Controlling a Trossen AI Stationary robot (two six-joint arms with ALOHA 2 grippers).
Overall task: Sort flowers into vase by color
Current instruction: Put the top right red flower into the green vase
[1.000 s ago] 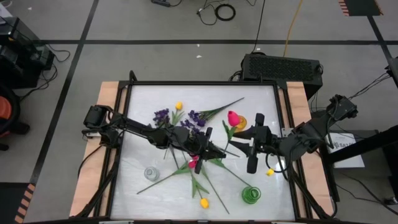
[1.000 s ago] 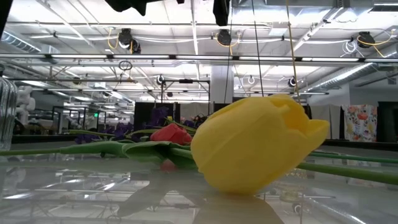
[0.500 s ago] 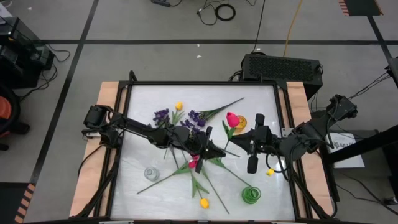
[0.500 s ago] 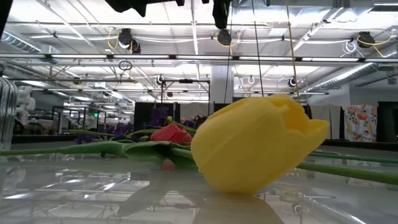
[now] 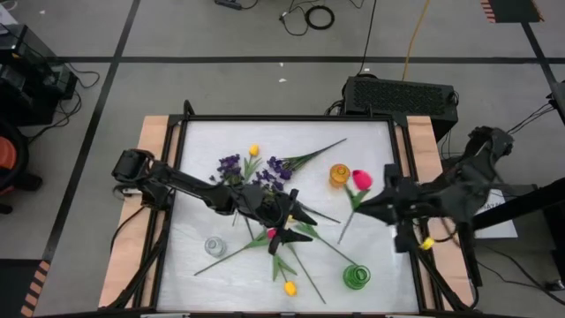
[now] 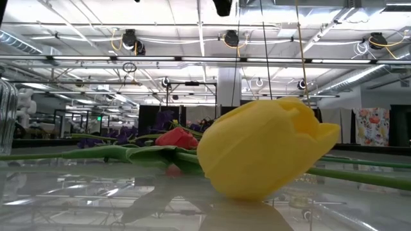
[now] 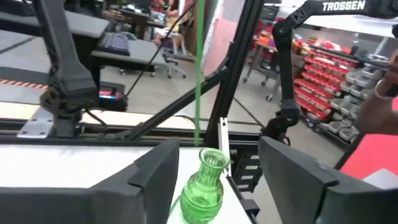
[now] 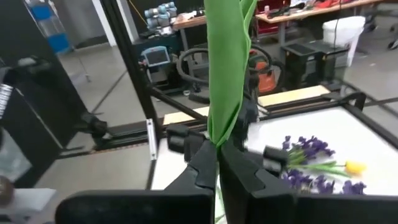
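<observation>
Flowers lay scattered across the white table (image 5: 203,141), and the right gripper (image 5: 381,201) sat over the table's right edge with its fingers pinched together on the green stem of a pink tulip (image 5: 361,179); from the right wrist view that stem (image 8: 225,74) rose straight out between the closed fingertips. The tulip's head hung just beside an orange vase (image 5: 340,174) near the right side of the table. The left gripper (image 5: 300,223) reached in over the middle of the table, its fingers (image 7: 155,171) standing well apart with nothing seen between them, and a red tulip (image 5: 272,233) lay on the table right next to it. Purple sprigs (image 5: 231,165) and a small yellow tulip (image 5: 253,150) rested toward the far side, with more purple blossoms (image 5: 278,168) just beside them. A clear vase (image 5: 214,245) stood at the near left, a green vase (image 5: 357,277) at the near right, and another yellow tulip (image 5: 290,288) lay at the near edge between them, filling much of the low view (image 6: 266,151). Through the left wrist view the green vase (image 7: 205,186) stood upright by the table's frame.
</observation>
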